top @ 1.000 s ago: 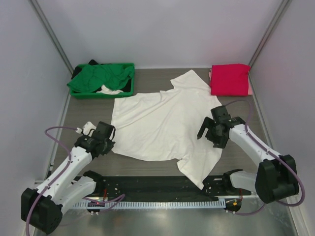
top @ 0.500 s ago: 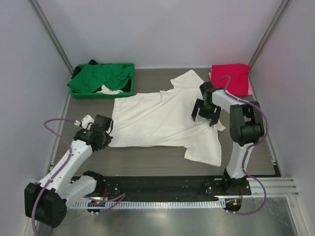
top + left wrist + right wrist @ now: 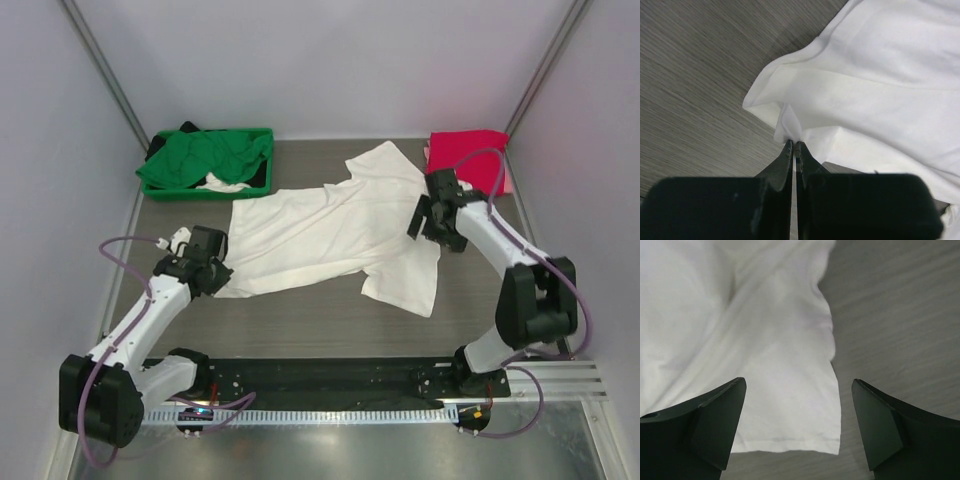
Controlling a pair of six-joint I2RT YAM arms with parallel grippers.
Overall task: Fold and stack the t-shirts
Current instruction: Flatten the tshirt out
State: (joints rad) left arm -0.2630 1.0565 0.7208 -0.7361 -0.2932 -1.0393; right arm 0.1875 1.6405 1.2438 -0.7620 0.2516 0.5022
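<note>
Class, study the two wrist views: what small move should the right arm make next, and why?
Probably lower the right pincer and close it on the edge of the white t-shirt beneath it. It hangs open over that hem, while the left pincer is shut on a corner.

The left arm (image 3: 150, 310) and right arm (image 3: 497, 243) have white links, black joints, mauve cables (image 3: 128, 238).
</note>
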